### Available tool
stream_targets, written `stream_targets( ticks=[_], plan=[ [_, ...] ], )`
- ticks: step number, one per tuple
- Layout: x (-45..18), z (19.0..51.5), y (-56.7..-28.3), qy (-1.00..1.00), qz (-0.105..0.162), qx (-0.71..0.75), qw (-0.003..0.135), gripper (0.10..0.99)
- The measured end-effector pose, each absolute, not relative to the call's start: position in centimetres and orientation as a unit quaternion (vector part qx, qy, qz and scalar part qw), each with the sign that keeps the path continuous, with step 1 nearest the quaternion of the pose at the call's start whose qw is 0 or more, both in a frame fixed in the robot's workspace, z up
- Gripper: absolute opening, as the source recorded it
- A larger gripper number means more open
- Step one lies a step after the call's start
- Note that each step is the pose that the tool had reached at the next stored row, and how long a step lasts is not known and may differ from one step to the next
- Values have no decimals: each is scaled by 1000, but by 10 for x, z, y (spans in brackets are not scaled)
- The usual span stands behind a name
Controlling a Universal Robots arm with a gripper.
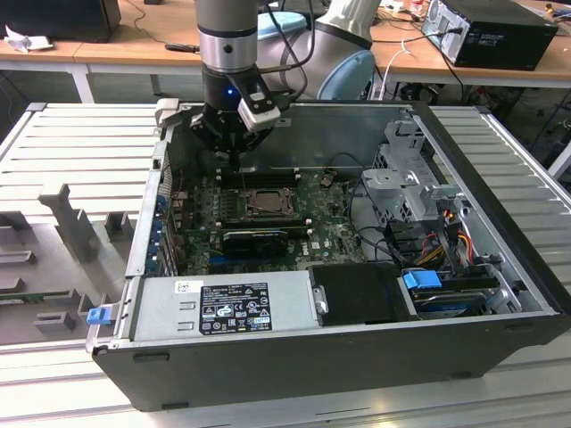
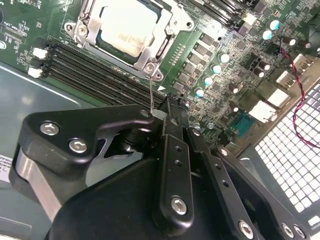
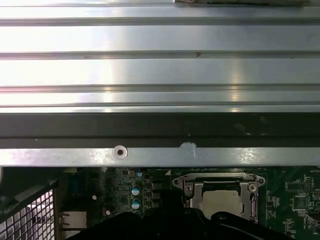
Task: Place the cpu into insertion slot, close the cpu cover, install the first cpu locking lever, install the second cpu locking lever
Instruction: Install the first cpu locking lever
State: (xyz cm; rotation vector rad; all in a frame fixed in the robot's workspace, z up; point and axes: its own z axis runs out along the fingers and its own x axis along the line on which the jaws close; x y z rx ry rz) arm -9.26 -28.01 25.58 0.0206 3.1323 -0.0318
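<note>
- Inside the open black computer case (image 1: 339, 357), the black gripper (image 1: 230, 135) on the grey-and-silver robot arm (image 1: 227, 36) hangs above the far edge of the green motherboard (image 1: 335, 236), just behind the socket in the exterior view.
- The small square cpu with a pale silver-grey metal top (image 2: 122, 26) lies seated in the square insertion slot with its silvery metal rim (image 2: 170, 27); the exterior view shows the chip (image 1: 265, 203) near the middle of the board, and the first wrist view shows it (image 3: 220, 202) too.
- The thin silver hinged cpu cover with a square window (image 2: 85, 22) lies flat around the chip, which shows through the window.
- A thin silver wire lever (image 2: 151, 95) rises from the socket's corner up to the fingers (image 2: 172, 117) in the second wrist view; the two black fingers stand pressed nearly together there, and the wire's end meets them, though I cannot tell for sure that they clamp it.
- Long black memory slots (image 2: 95, 75) run beside the socket, between it and the gripper.
- A long black graphics card (image 1: 254, 239) sits just in front of the socket in the exterior view.
- The case rests on a ribbed grey metal table (image 1: 80, 143).
</note>
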Motion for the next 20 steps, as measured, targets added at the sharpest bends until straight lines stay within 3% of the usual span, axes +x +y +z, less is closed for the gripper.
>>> stream_targets(
  ticks=[20],
  plan=[
    [-78, 254, -280, 1000, -10, 7, 5, 106]
  ],
)
